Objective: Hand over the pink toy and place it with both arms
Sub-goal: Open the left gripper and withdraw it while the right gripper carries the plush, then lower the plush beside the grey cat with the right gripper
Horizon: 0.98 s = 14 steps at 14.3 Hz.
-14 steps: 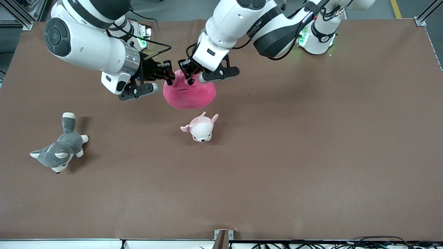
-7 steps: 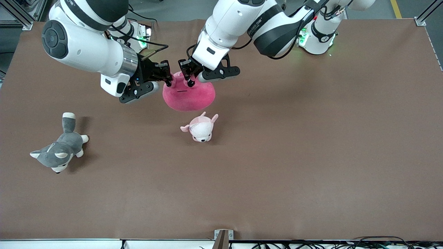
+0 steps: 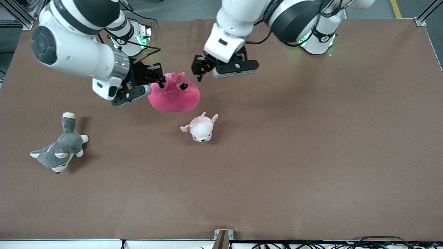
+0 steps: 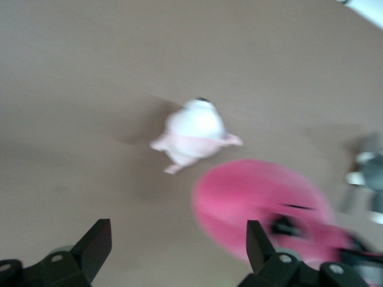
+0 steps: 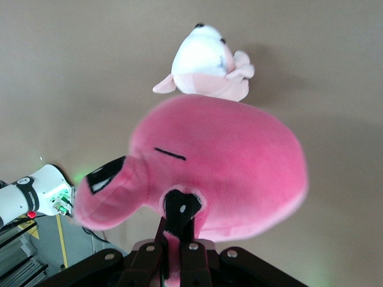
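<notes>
- The left gripper (image 3: pixel 200 71) let go of the pink toy (image 3: pixel 173 97), opened and drew away.
- The right gripper (image 3: pixel 160 80), clamped on it, carried the toy toward the right arm's end.

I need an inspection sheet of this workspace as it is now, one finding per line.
Surface: brown table, no spills seen.
Job's things: pink toy held above the table.
Clutter: pale pink puppy plush nearer the front camera than the pink toy; grey husky plush toward the right arm's end.
Grippers: right tool shut on the toy's eye bump; left tool open, empty, over bare table.
Cables: bundle along the table's front edge.
Surroundings: aluminium frame post at a corner.
</notes>
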Each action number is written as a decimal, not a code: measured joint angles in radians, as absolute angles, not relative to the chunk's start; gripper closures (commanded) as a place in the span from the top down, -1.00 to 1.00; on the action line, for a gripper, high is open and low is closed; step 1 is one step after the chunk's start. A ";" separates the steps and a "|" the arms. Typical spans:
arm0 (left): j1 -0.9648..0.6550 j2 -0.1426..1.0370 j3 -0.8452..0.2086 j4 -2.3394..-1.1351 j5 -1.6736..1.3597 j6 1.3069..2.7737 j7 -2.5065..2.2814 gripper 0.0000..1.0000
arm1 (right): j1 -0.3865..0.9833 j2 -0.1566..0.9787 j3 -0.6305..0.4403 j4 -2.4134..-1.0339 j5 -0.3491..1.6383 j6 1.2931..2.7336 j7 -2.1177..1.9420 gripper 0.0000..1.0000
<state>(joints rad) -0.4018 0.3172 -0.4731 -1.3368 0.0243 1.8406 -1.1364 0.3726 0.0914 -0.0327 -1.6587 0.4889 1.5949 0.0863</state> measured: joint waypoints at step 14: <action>0.244 0.166 -0.468 -1.447 0.029 1.526 -0.351 1.00 | 0.020 0.257 -0.042 -1.645 0.488 1.594 -0.134 -0.97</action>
